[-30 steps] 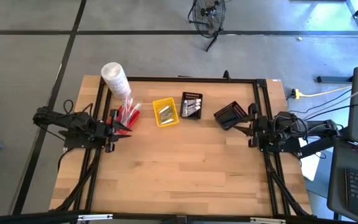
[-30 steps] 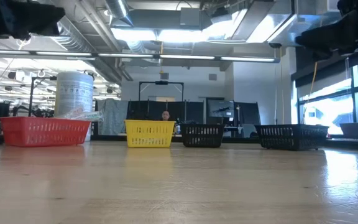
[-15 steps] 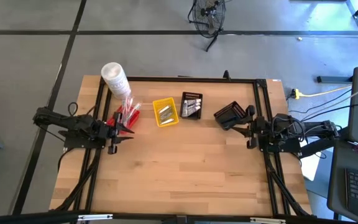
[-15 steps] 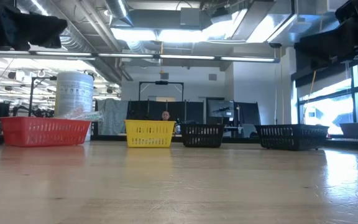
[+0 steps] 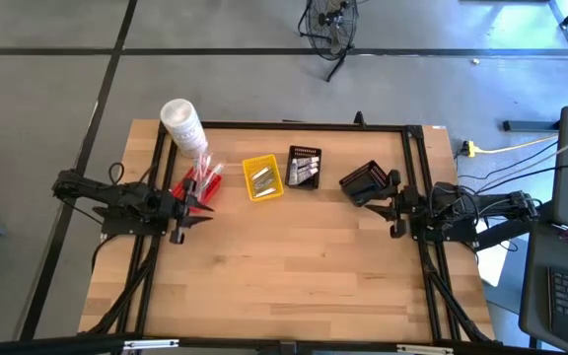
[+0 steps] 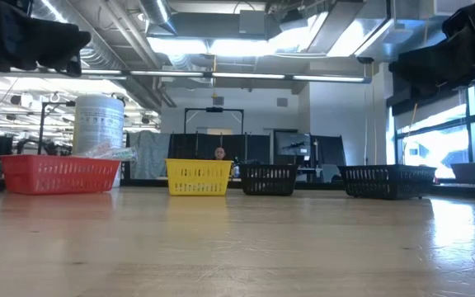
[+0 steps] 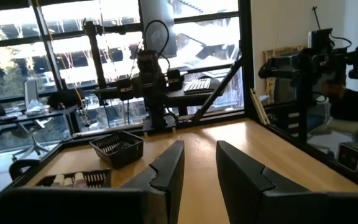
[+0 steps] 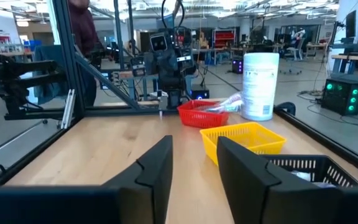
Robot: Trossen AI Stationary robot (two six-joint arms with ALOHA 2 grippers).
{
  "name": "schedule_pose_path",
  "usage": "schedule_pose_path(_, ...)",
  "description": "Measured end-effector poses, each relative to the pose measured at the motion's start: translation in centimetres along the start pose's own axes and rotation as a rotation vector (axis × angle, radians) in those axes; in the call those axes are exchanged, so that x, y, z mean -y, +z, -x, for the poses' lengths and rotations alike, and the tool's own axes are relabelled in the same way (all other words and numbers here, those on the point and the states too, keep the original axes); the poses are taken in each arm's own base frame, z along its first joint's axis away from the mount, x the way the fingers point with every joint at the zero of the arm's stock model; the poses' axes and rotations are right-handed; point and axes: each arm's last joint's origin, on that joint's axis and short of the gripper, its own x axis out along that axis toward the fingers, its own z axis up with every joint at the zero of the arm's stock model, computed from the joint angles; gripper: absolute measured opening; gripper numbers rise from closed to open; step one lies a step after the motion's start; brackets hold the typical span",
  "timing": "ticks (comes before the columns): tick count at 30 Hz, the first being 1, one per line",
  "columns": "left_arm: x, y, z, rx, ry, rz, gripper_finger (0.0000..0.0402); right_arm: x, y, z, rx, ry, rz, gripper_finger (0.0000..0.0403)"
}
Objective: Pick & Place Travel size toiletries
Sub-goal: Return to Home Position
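Built as two matte black units, the left arm [image 5: 116,200] and the right arm [image 5: 452,215], each a chain of blocky joint housings joined by slimmer links. Carries loops of black cable [image 5: 491,202] along the links, bunched thickest at the right arm's base. Ends in the left gripper [image 7: 199,149] and the right gripper [image 8: 194,144], each with two flat dark fingers [image 7: 168,173], broad at the root, tapering to slanted tips, with a small notched step on the inner edge. Reads from table height as plain dark boxy silhouettes.
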Motion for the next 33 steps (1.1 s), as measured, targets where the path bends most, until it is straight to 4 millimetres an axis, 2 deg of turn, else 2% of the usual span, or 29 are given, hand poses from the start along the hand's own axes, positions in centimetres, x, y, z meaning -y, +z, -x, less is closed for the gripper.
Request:
schedule_pose_path(15, -0.07, 0.07, 0.00, 0.005, 0.021, 0.006, 0.0088, 0.00, -0.06, 0.00, -0.007, -0.001, 0.004, 0.0144)
schedule_pose_path(33, -0.07, 0.06, 0.00, 0.005, 0.021, 0.005, 0.0088, 0.01, -0.06, 0.00, -0.007, -0.004, 0.002, 0.0112)
